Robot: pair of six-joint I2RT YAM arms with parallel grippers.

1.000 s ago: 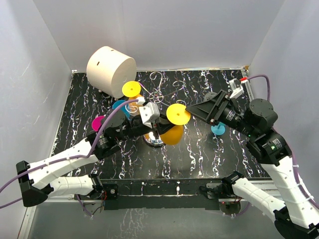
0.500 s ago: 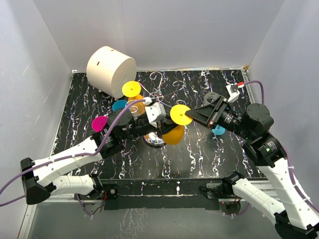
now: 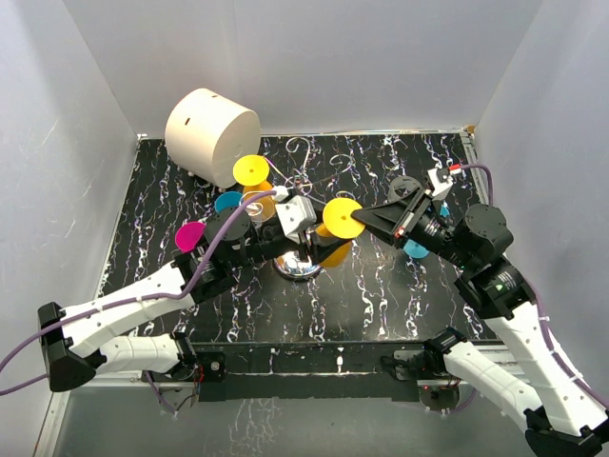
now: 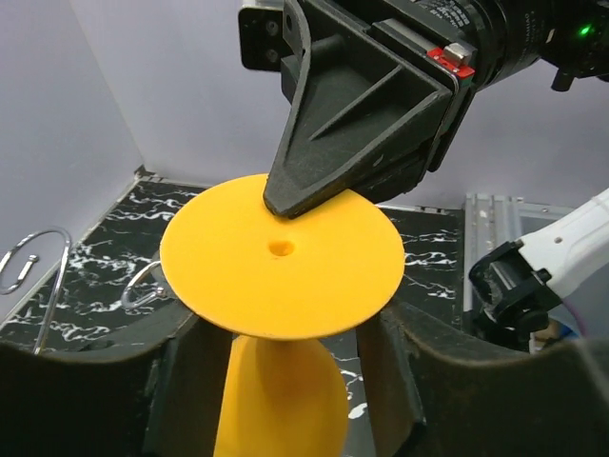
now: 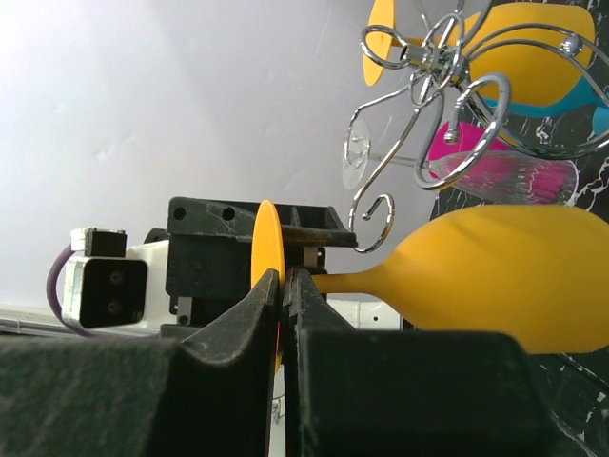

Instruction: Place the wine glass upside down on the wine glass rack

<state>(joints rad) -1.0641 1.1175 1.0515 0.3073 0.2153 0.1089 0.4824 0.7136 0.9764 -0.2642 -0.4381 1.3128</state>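
- Top external view: a cream cylinder (image 3: 211, 136) stands at the table's (image 3: 381, 295) far left corner, well apart from both arms.
- Magenta (image 3: 189, 235), teal (image 3: 226, 202) and yellow (image 3: 251, 171) glasses cluster on the left side of the wine glass rack (image 3: 297, 271). From above it cannot be told how each one hangs.
- The left gripper (image 3: 309, 238) reaches in over the rack's chrome base. In the left wrist view its fingers (image 4: 181, 381) stand apart on either side of the wine glass's stem, below the foot disc, with a sliver of gap on each side.
- The wine glass (image 3: 343, 218), orange-yellow, is held just right of the rack's central stem, foot disc uppermost and bowl lower, beside the chrome base.
- The right gripper (image 3: 359, 221) comes in from the right and is clamped on the rim of the foot disc. The right wrist view shows its fingers (image 5: 238, 333) pinched together on the thin edge, with a curled wire arm ending just above the stem.
- A second teal glass (image 3: 416, 249) shows under the right arm.
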